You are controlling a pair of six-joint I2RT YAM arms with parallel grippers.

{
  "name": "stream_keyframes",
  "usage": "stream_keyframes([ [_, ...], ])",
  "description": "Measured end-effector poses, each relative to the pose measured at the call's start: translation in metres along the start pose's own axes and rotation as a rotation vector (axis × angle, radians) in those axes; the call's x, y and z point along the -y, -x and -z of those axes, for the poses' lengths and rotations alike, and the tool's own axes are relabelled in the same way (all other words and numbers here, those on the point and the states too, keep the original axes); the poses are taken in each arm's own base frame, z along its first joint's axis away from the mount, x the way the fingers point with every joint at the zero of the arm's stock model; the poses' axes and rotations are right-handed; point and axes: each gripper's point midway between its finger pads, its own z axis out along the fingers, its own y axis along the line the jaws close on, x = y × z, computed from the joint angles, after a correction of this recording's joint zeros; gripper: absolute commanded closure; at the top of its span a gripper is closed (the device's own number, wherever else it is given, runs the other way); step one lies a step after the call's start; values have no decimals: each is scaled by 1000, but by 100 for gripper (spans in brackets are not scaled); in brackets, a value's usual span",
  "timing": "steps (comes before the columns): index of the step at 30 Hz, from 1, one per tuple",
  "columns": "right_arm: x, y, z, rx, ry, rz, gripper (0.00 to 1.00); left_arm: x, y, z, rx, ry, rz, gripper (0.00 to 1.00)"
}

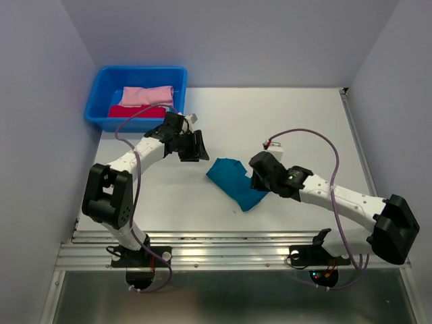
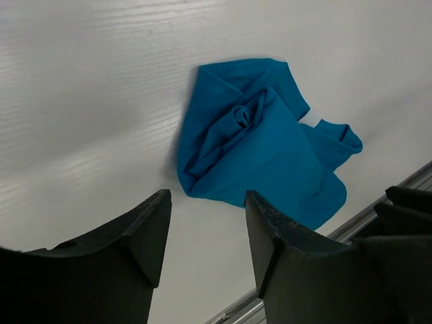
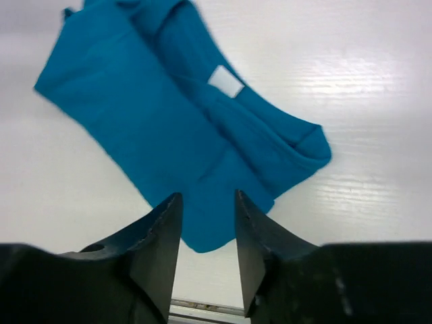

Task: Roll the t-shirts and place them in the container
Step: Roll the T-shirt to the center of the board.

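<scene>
White table [image 1: 283, 115], pale lilac walls [image 1: 236, 34]; teal shirt [image 1: 233, 181] crumpled mid-table

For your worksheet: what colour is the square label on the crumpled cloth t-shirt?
White label on the teal-blue cloth t-shirt; best in right wrist view.

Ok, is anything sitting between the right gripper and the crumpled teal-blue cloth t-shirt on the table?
Nothing visible does. The right gripper hangs open right at the edge of the crumpled teal-blue cloth t-shirt, which lies on the white table.
</scene>
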Motion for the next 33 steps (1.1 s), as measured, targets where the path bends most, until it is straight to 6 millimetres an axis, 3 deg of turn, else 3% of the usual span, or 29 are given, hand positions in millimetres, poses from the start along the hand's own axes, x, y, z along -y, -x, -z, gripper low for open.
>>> stream_keyframes([
  [3, 24, -6, -8, -38, -25, -128, 73, 13, -12, -16, -27, -7, -40, 63],
  [4, 29, -12, -10, -61, -27, -159, 74, 15, -15, -22, -30, 0, -52, 74],
  [10, 28, -36, -21, -147, -15, -216, 78, 13, -27, -45, -57, 38, -66, 100],
  [16, 39, -49, -45, -186, -75, -220, 79, 3, -36, -52, -63, 60, -47, 100],
  [23, 55, -46, -59, -182, -116, -175, 79, -20, -87, -55, -151, 94, -5, 100],
  [25, 58, -43, -60, -174, -121, -161, 79, -21, -94, -51, -159, 97, -4, 100],
  [31, 55, -24, -54, -129, -104, -128, 79, -14, -83, -30, -97, 121, -22, 100],
  [33, 51, -15, -49, -106, -88, -136, 74, -9, -74, -22, -70, 122, -30, 100],
])
